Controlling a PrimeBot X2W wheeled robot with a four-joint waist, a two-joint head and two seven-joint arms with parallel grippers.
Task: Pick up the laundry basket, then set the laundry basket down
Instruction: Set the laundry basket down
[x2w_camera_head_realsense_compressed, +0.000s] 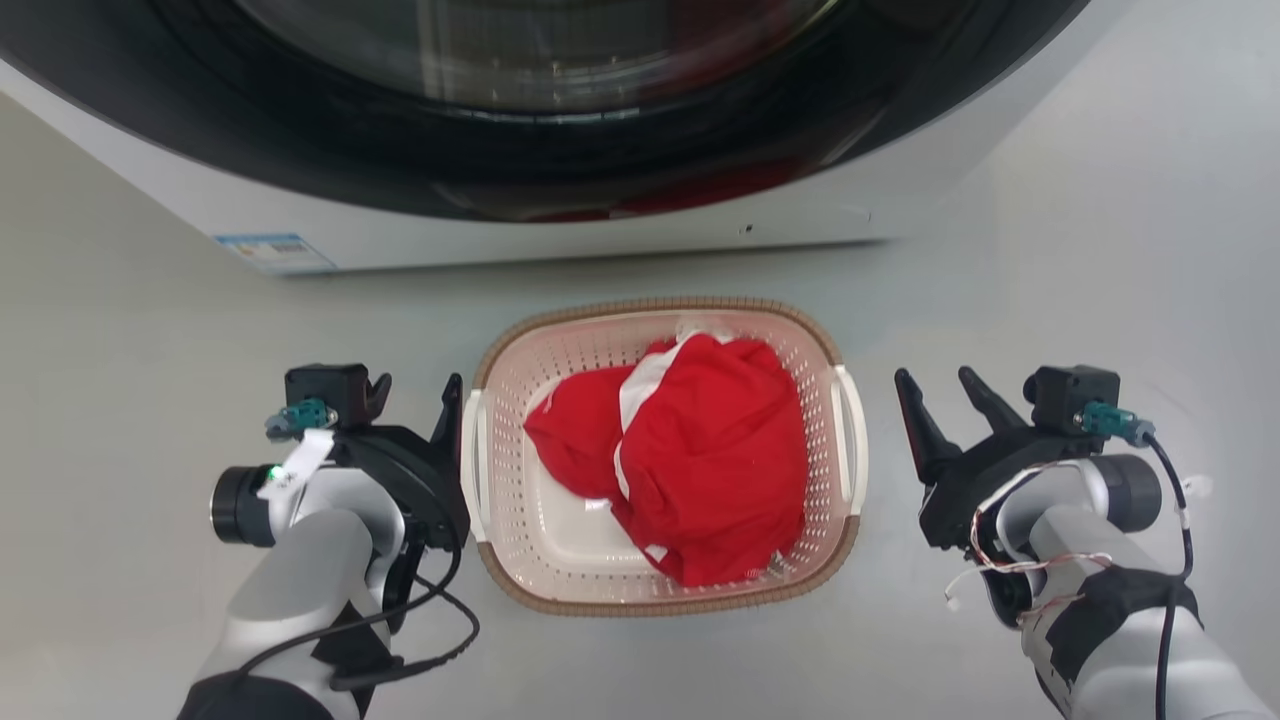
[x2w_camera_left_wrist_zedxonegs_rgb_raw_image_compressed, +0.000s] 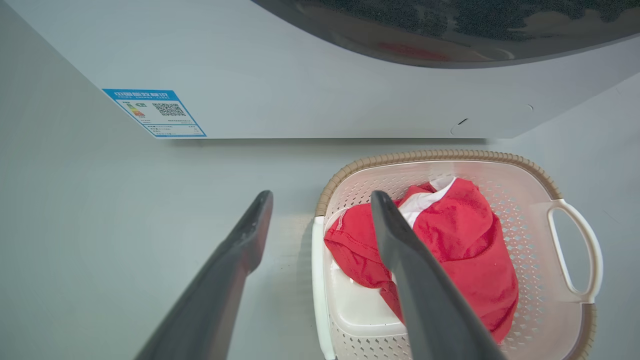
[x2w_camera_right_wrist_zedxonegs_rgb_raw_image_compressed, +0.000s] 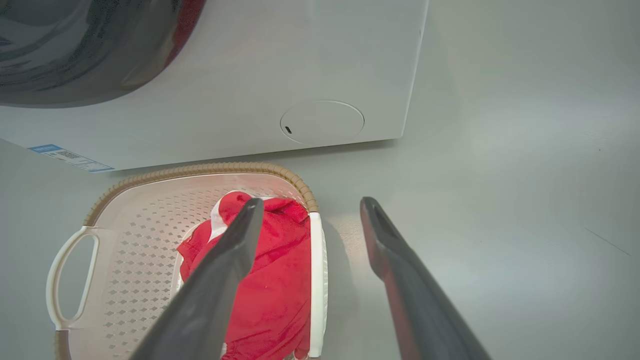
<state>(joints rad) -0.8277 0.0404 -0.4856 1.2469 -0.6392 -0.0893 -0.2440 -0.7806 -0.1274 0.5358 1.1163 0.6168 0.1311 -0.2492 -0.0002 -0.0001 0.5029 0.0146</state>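
Laundry basket (x2w_camera_head_realsense_compressed: 600, 360) stands on the floor (x2w_camera_head_realsense_compressed: 150, 320) just before the washer (x2w_camera_head_realsense_compressed: 560, 235), with a red garment (x2w_camera_head_realsense_compressed: 700, 450) inside. Left tool (x2w_camera_head_realsense_compressed: 415, 395): released, just beside the left handle. Right tool (x2w_camera_head_realsense_compressed: 938, 385): released, near the right handle, apart.

Pale grey forearms (x2w_camera_head_realsense_compressed: 300, 570) carry the black left gripper (x2w_camera_head_realsense_compressed: 418, 385) and right gripper (x2w_camera_head_realsense_compressed: 935, 375), each with long, tapering dark fingers (x2w_camera_left_wrist_zedxonegs_rgb_raw_image_compressed: 400, 250). Teal connectors (x2w_camera_head_realsense_compressed: 305, 412) top both wrists; a black cable (x2w_camera_head_realsense_compressed: 476, 630) loops under the left, red-white wires (x2w_camera_head_realsense_compressed: 1030, 565) wrap the right.
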